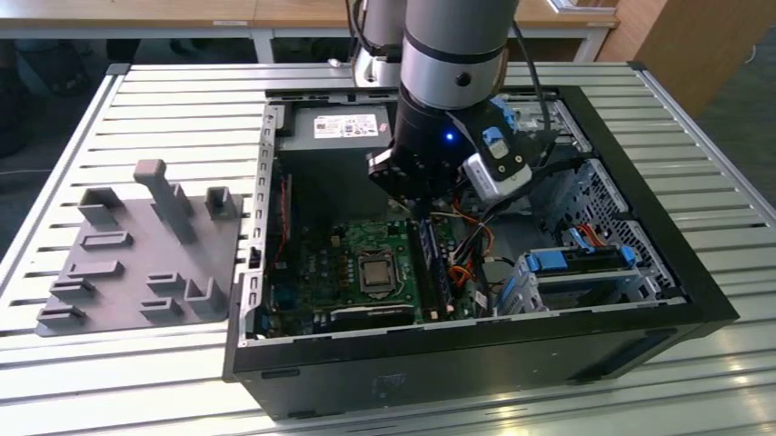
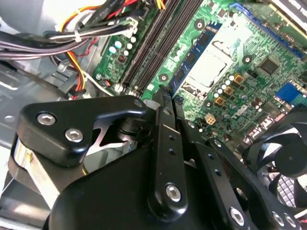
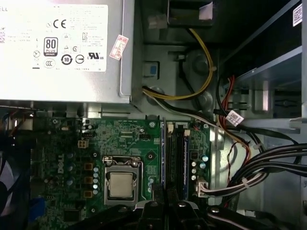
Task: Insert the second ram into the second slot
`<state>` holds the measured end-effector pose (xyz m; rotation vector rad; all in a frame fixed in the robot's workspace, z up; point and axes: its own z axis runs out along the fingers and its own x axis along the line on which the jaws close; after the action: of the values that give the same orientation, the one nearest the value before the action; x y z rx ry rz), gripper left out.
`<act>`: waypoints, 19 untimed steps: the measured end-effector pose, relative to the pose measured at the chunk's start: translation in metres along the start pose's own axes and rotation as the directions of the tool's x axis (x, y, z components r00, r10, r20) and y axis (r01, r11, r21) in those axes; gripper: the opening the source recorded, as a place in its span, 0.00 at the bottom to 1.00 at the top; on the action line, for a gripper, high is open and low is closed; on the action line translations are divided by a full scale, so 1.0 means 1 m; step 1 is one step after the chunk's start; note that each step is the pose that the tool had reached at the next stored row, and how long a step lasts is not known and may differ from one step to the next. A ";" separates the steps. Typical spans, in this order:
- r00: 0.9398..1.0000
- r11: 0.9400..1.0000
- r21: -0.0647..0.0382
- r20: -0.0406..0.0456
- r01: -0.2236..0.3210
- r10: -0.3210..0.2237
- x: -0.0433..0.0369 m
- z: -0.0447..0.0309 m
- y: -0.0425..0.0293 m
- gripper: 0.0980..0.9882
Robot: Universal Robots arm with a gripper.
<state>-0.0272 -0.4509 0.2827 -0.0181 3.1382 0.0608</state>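
Note:
The second ram (image 3: 164, 153) is a thin dark-blue stick held on edge by my gripper above the memory slots beside the processor socket (image 3: 121, 184). Its blue side with black chips (image 2: 192, 60) runs toward my fingertips. A similar blue stick (image 3: 184, 163) stands one slot further from the socket. My gripper (image 3: 164, 194) hovers over these slots, shut on the end of the second ram. In the exterior view the gripper (image 1: 417, 211) hangs inside the open computer case above the slots (image 1: 428, 263). In the second wrist view the gripper's jointed fingers are closed together.
A power supply (image 3: 57, 48) fills the case's far end. Cable bundles (image 3: 259, 167) run beside the slots toward the drive bays (image 1: 582, 263). A black fan (image 2: 288, 158) sits by the board. A grey parts fixture (image 1: 145, 245) lies on the exterior view's left.

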 end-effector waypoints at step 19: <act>1.000 1.000 0.013 -0.001 -0.008 0.008 -0.0020 0.0232 -0.0029 0.04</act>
<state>-0.0251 -0.4528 0.2594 -0.0053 3.1395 0.0406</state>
